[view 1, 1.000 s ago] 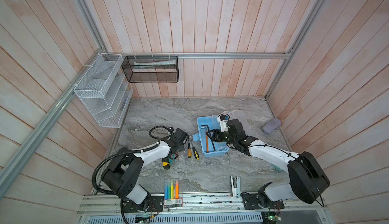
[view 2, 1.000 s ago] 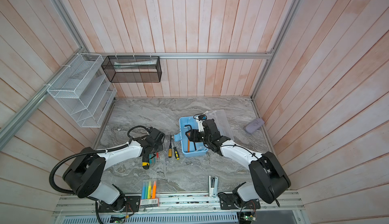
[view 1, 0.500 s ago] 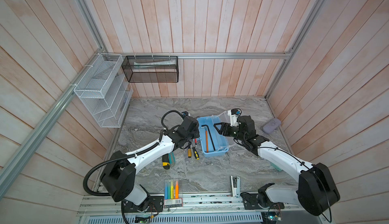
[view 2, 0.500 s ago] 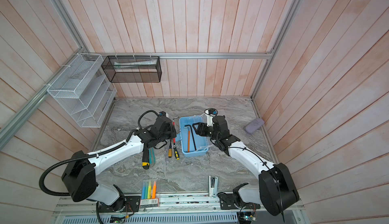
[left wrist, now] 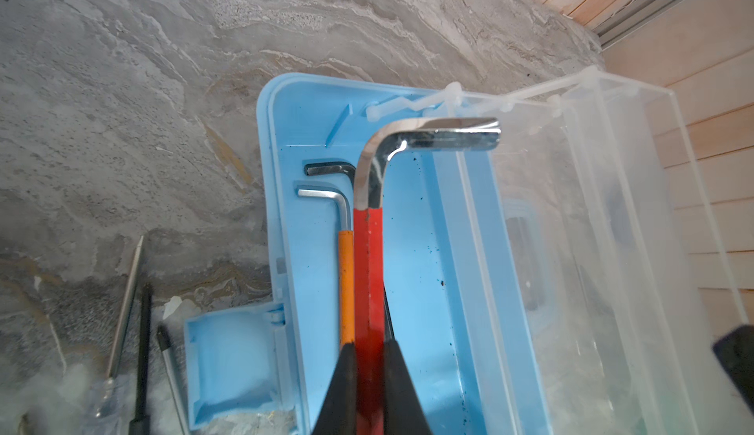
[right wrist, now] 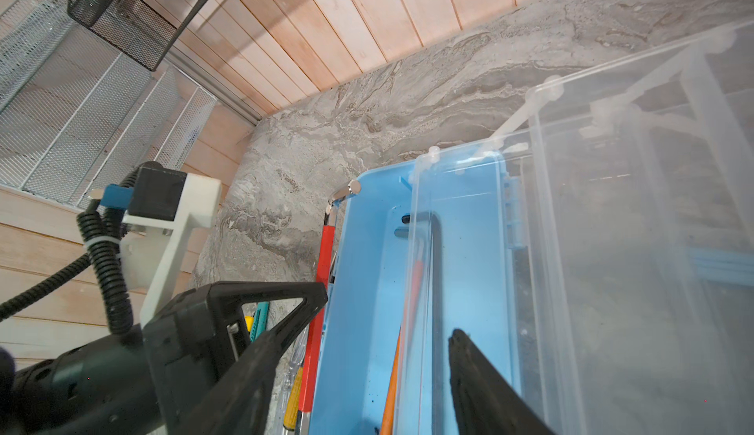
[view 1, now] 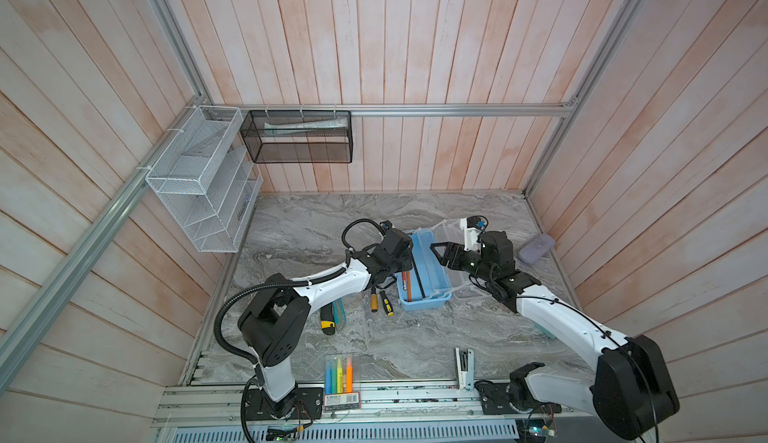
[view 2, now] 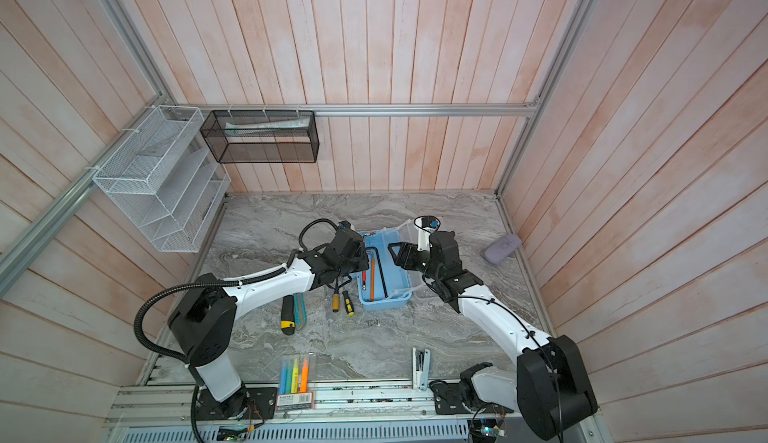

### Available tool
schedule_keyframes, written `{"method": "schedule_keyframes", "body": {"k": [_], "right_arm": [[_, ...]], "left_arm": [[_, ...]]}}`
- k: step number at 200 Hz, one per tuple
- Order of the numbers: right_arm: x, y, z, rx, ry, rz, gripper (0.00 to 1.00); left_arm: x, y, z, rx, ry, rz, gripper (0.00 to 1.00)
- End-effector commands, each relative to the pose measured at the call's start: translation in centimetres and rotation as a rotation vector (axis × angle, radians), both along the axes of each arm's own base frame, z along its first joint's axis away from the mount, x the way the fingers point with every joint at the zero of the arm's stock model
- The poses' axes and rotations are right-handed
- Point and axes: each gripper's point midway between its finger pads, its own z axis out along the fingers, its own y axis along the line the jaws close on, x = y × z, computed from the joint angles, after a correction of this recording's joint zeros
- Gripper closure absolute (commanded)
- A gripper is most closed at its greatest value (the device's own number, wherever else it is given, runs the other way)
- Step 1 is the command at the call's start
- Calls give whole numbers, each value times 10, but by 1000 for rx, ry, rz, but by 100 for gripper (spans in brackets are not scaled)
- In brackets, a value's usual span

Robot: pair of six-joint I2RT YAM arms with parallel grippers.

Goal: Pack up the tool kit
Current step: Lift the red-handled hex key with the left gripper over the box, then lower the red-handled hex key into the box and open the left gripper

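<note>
Clear highlighter pack (view 1: 340, 372) and white stapler (view 1: 464, 362) near marble table (view 1: 311, 220) front edge; grey pouch (view 1: 536, 248) at right; black mesh basket (view 1: 299, 137) wall-mounted.

Open blue box (view 1: 422, 306), red hex key (left wrist: 369, 282) held over it, screwdrivers (view 1: 376, 300) beside

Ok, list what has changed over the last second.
The left end effector swung from beside the screwdrivers across to the blue box, shut on a red hex key. The right end effector, open, backed slightly toward the clear lid. Box, screwdrivers, knife, highlighters and stapler stayed put.
</note>
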Motion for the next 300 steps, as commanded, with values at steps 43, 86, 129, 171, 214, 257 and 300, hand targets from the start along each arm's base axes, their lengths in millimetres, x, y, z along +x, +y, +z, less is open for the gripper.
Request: {"method": "schedule_keyframes", "body": {"k": [43, 86, 129, 171, 214, 257, 300], "right_arm": [[-1, -5, -6, 13, 13, 2, 33], [-2, -6, -4, 16, 6, 0, 33], [-2, -5, -3, 21, 5, 4, 33], [-1, -4, -2, 22, 4, 5, 33], [-1, -3, 0, 25, 5, 15, 32], [-4, 2, 8, 26, -13, 55, 32], [-13, 12, 20, 7, -62, 81, 26]], "left_arm": [[21, -17, -12, -15, 25, 37, 100], [25, -21, -36, -30, 95, 33, 97], [28, -20, -43, -38, 114, 32, 91], [32, -18, -36, -30, 96, 34, 82], [37, -14, -29, -27, 73, 21, 74], [39, -2, 5, -3, -36, -15, 67], [21, 48, 27, 127, -110, 46, 56]]}}
